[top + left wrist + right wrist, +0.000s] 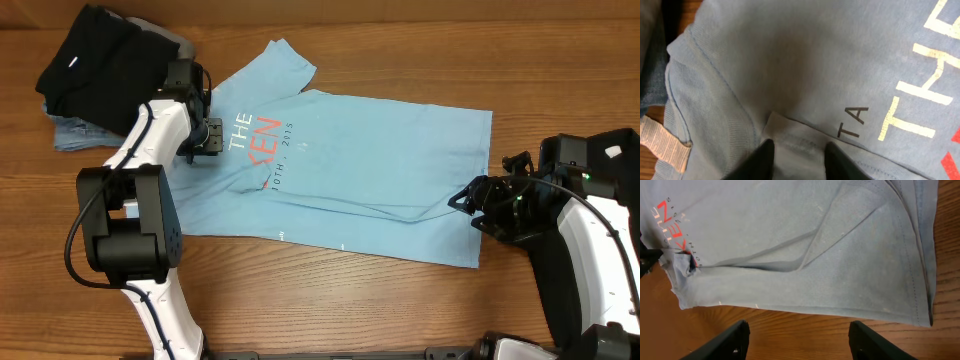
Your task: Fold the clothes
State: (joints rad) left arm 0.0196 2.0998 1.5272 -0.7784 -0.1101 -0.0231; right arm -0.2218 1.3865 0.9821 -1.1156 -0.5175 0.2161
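The light blue T-shirt [380,150] lies spread on the wooden table, its white and coral lettering toward the left. My left gripper [208,137] rests on its collar end. In the left wrist view the shirt [790,60] fills the frame, and the left gripper [797,160] stands open, its jaws apart with a seamed fold of cloth lying between them. The white neck label [662,142] shows at the lower left. My right gripper [462,198] is at the shirt's right hem. In its own view the right gripper [800,340] stands open over bare wood, just short of the shirt [790,240]. A black garment [95,65] lies at the back left.
A bit of grey-blue cloth [72,135] sticks out from under the black garment. The table [330,300] is bare wood along the front. The left arm's base [224,355] stands at the front left, the right arm's body [590,230] at the right edge.
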